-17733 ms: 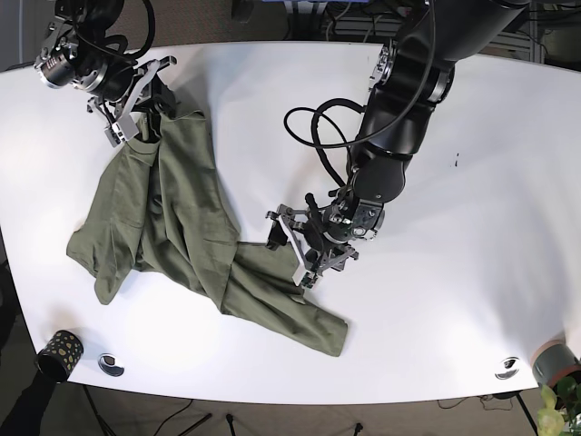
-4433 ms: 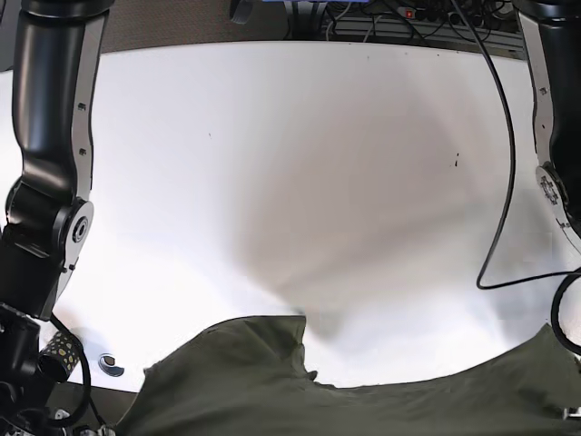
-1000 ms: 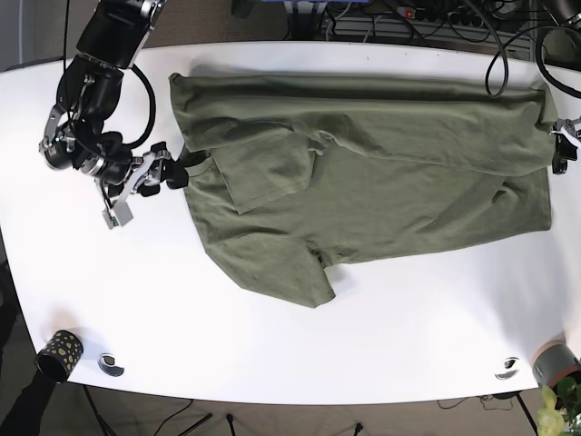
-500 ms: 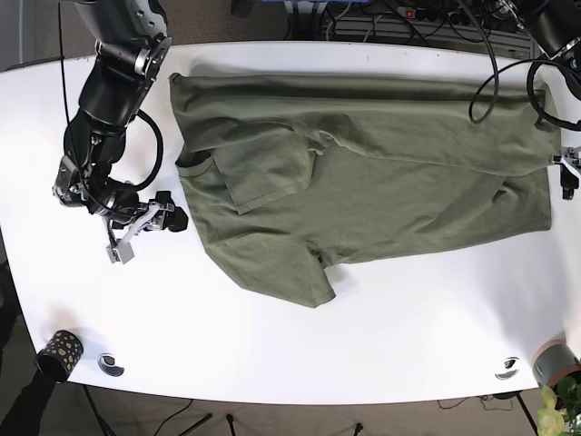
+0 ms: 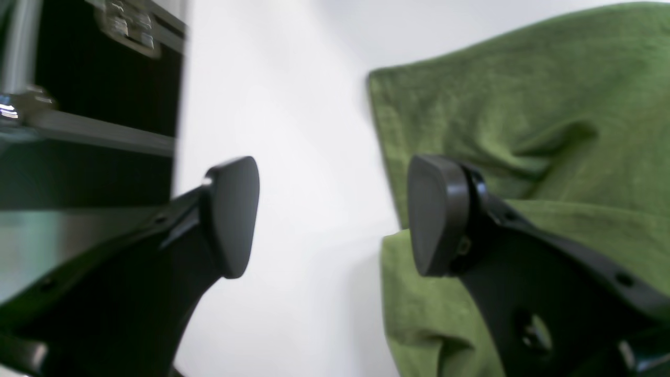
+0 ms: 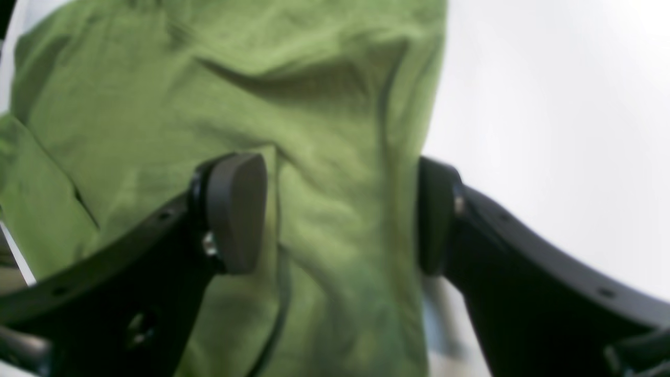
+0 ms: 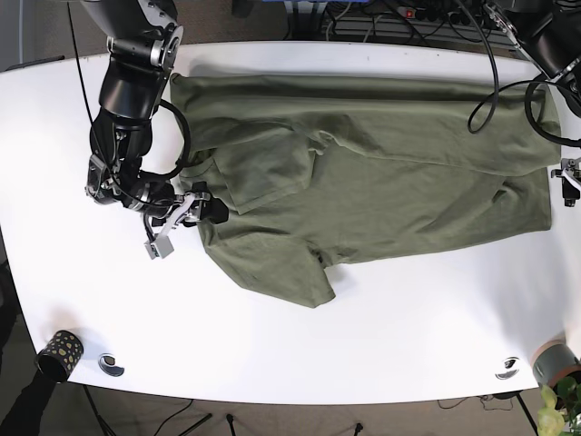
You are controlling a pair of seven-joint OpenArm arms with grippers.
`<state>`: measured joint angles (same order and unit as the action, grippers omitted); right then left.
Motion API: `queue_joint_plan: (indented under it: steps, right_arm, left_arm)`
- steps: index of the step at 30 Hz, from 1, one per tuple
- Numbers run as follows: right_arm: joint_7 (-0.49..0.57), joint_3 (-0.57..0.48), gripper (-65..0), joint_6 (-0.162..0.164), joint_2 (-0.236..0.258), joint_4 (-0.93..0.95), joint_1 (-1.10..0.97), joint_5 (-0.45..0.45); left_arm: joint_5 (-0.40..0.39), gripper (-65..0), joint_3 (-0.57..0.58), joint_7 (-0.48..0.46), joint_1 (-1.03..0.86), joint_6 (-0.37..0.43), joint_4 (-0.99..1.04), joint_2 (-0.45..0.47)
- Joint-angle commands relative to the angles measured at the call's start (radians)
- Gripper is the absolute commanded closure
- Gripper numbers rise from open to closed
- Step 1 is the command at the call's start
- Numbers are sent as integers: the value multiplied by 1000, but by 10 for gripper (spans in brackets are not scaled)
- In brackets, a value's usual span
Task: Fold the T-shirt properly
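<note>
The olive-green T-shirt (image 7: 363, 173) lies spread across the far half of the white table (image 7: 300, 354), with one sleeve folded over its body near the left and a flap hanging toward the front. My right gripper (image 7: 188, 212) is at the shirt's left edge. In the right wrist view it (image 6: 337, 214) stands open, with green cloth (image 6: 335, 131) filling the gap between its fingers. My left gripper (image 7: 566, 178) is at the shirt's right edge. Seen by the left wrist camera, it (image 5: 335, 214) is open over bare table, the shirt's hem (image 5: 523, 104) beside one finger (image 5: 437, 214).
A patterned cup (image 7: 60, 351) and a small metal disc (image 7: 111, 364) sit at the front left corner. Another disc (image 7: 507, 368) and a grey pot with a plant (image 7: 556, 365) are at the front right. Cables (image 7: 408, 18) run behind the table.
My right gripper has moved right, from the bare table onto the shirt's left edge. The left gripper has stayed at the shirt's right edge. The shirt lies as before.
</note>
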<state>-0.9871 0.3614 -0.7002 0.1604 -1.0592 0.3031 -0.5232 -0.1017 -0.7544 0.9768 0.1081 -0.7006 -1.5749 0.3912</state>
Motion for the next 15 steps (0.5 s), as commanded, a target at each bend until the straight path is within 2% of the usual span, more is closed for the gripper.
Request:
queue_joint_plan:
  steps: [1,2,5,10,12,15]
  right_arm:
    - [18,-2,-407,2,5,-8,12,16]
    - [26,-2,-404,2,5,-8,8,16]
    - [44,-2,-333,2,3,-6,6,16]
    - [46,-3,-105,2,3,-6,9,16]
    - [46,-3,-41,2,3,-6,9,16]
    - [44,-3,0,2,3,-6,9,16]
  left_arm:
    - [-7,-415,-6,-17,34,9,35,28]
    - [-7,-415,-6,-17,41,20,49,28]
    - [-7,-415,-4,-19,69,63,109,28]
    - [-7,-415,-3,-20,127,117,244,28]
    - [-7,-415,-3,-31,149,126,293,28]
    - [-5,-415,-1,-69,167,147,359,28]
